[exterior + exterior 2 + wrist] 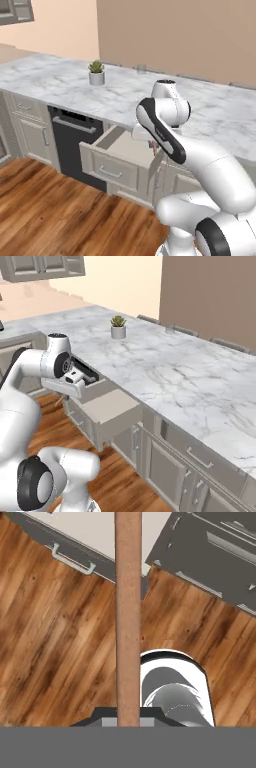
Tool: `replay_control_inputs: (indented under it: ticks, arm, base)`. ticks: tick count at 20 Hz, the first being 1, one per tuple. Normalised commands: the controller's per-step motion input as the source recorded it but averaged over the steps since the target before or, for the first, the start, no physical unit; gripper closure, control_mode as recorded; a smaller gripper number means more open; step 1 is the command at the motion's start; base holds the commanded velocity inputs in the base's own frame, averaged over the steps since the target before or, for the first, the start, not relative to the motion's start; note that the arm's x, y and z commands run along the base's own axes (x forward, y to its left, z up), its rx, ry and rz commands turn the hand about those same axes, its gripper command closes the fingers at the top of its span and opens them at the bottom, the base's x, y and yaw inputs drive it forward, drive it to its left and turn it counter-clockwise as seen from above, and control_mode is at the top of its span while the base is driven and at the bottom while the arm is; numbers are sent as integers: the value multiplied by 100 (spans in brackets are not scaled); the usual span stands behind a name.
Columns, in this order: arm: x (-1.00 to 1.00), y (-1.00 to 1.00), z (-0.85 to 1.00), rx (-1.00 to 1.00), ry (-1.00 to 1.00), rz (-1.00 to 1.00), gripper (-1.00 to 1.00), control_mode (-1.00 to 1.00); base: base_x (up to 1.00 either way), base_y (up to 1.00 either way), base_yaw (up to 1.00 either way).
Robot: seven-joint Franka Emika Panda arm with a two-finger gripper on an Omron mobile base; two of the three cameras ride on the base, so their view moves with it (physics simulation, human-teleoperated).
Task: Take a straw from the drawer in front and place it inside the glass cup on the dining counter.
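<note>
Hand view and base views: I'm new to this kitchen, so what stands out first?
The straw runs up the middle of the hand view, pinched in the claw over wood floor. The drawer hangs open under the marble counter; a potted plant stands farther back.

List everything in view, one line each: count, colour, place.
straw: one, brownish-orange, held in the gripper, running up the hand view.
drawer: one, beige-grey, pulled open under the counter.
glass cup: one, clear, far edge of the counter.
dining counter: one, white marble with grey veins.
potted plant: one, white pot with green leaves, on the counter.
dishwasher: one, black front, left of the drawer.
floor: brown wood.
gripper: one, shut on the straw.
</note>
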Motion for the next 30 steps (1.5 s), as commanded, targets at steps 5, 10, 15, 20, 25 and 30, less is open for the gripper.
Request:
replay_control_inputs:
  ticks: [5,10,15,20,25,30]
  arm:
    - [0,0,0,0,0,0,100,100]
    - [0,0,0,0,0,0,100,100]
    - [0,0,0,0,0,0,100,100]
    - [0,0,0,0,0,0,100,100]
    - [0,0,0,0,0,0,100,100]
    - [0,0,0,0,0,0,100,100]
  base:
    - [-95,-47,-24]
    - [-76,-92,-29]
    - [-64,-100,-30]
    - [-47,-100,-28]
    - [-20,-100,-28]
    - [13,-100,-42]
